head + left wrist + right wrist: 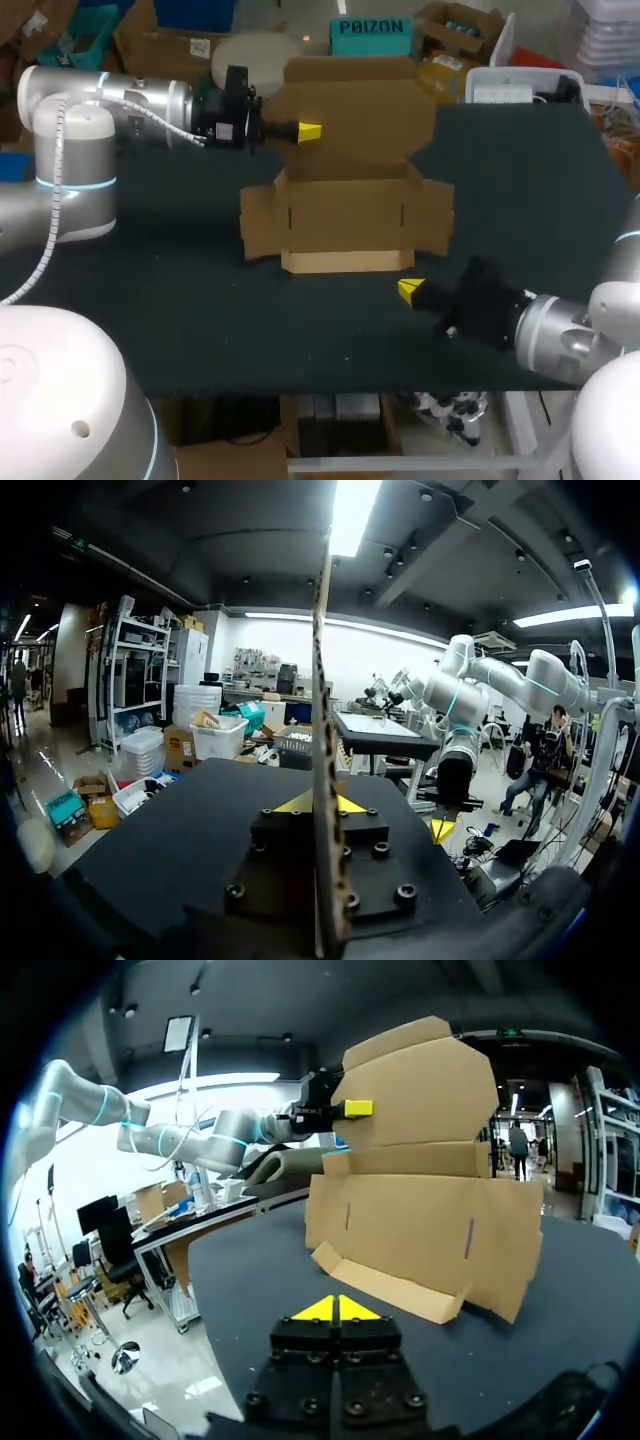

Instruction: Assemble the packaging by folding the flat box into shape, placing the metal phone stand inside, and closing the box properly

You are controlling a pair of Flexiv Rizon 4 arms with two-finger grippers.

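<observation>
Box (345,215): centre frame on surface (180,300), half-folded, lid (350,110) upright.
Left jaws: clamped on lid's left edge, upper middle.
Right jaws: together, near box's lower-right corner.

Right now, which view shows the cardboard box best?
The head view: the whole cardboard box shows, side flaps out, lid raised. The right wrist view shows it from the front, the left claw on the lid's edge. The left wrist view shows only one panel edge-on.
</observation>
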